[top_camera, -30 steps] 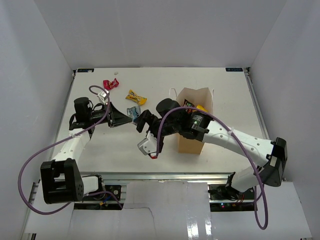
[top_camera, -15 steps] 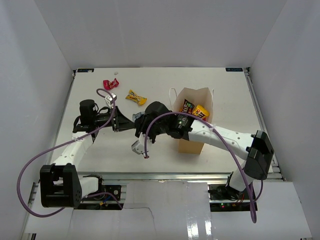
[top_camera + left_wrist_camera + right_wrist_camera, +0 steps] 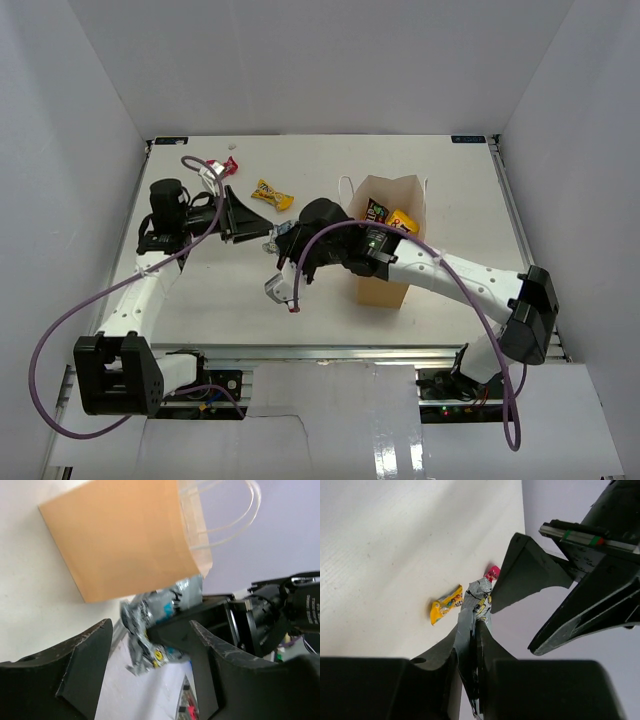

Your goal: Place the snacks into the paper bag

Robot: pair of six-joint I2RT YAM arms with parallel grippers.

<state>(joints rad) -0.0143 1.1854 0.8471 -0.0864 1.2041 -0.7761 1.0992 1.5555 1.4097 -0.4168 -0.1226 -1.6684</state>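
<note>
Matt kraft paper bag (image 3: 120,545); crinkly glossy foil packet (image 3: 150,617).

Tan paper bag (image 3: 120,540), silver-blue packet (image 3: 150,622), yellow packet (image 3: 271,194) and pink-red packet (image 3: 492,573).

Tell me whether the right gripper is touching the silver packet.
Touching: the right wrist view shows the right gripper shut on the silver packet.

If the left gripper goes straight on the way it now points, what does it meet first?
Most likely the silver packet, which the right gripper holds pinched just ahead of the open left gripper. The paper bag stands further behind it, though the exact depth is unclear.
</note>
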